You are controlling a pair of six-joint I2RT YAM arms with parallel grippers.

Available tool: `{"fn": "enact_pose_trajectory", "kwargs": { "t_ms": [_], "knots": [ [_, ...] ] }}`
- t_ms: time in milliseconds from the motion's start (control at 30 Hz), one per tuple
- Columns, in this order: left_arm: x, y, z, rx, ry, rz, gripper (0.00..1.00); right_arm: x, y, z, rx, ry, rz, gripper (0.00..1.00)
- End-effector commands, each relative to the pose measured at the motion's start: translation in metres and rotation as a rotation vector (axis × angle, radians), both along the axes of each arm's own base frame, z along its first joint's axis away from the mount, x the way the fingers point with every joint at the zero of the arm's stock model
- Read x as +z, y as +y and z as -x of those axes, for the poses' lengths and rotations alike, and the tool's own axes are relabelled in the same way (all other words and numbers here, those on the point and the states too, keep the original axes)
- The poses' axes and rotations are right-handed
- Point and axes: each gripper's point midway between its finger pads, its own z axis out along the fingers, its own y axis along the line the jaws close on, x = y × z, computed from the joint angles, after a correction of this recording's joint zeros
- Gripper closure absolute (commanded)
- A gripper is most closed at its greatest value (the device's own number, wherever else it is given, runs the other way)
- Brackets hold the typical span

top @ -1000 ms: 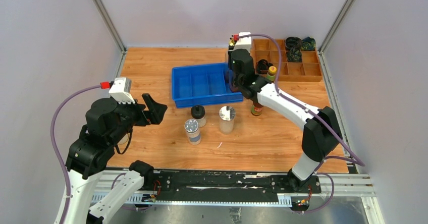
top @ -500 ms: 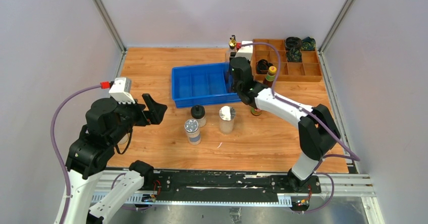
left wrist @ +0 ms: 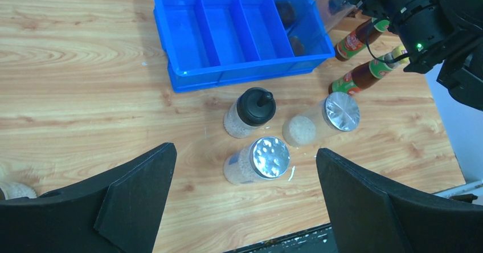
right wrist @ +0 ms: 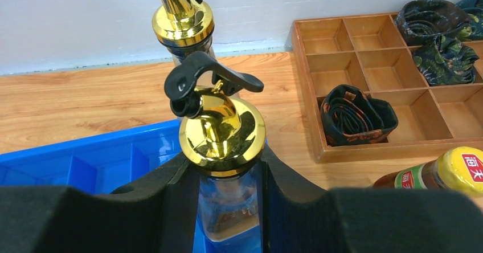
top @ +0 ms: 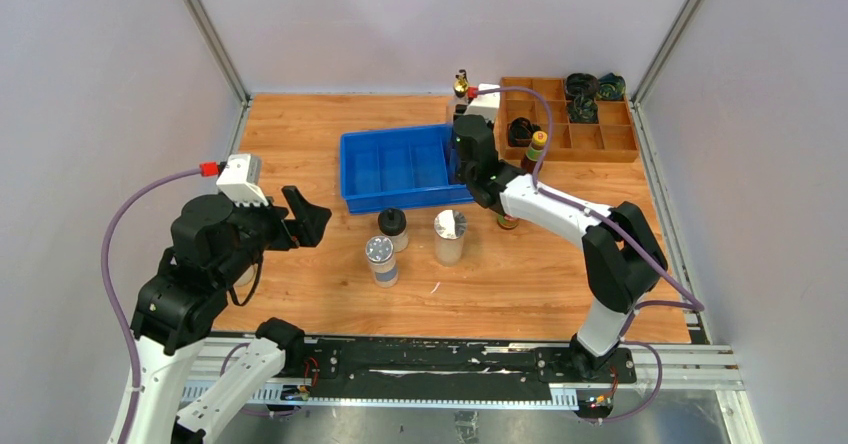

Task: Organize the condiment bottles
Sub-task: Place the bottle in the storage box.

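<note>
Right gripper [right wrist: 228, 199] is clamped on a cruet [right wrist: 222, 133] just under its gold collar, held at the right end of the bin [right wrist: 85, 156] — whether the base is over a compartment or the wall cannot be told.

Risks:
- Smooth glass could slip between the pads.
- The base could be caught on a wall or divider and tipped on release.
- The second cruet [right wrist: 182, 19], just behind, could be knocked on retreat.

Left gripper [left wrist: 245, 153] is held wide apart, empty, up in the air to the left of a shaker [left wrist: 265, 157] and a jar [left wrist: 253, 106] — no hazard seen there.
</note>
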Motion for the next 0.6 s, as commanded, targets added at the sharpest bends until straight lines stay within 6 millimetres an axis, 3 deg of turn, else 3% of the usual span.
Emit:
{"fn": "enact_pose_trajectory", "kwargs": {
  "t_ms": [0, 67, 500, 567],
  "knots": [
    [-0.001, 0.0, 0.002, -0.013, -0.009, -0.008, 0.0, 0.007, -0.001, 0.001, -0.034, -0.036, -0.062, 0.78],
    [-0.002, 0.0, 0.003, -0.013, -0.008, -0.008, 0.0, 0.011, 0.0, 0.003, -0.028, -0.041, -0.058, 0.56],
    [-0.008, 0.001, 0.004, -0.008, 0.001, -0.01, 0.0, 0.036, 0.001, 0.014, 0.002, -0.07, -0.053, 0.32],
    [-0.009, 0.001, 0.004, -0.006, 0.004, -0.01, 0.0, 0.042, -0.001, 0.016, 0.003, -0.074, -0.051, 0.21]
  ]
}}
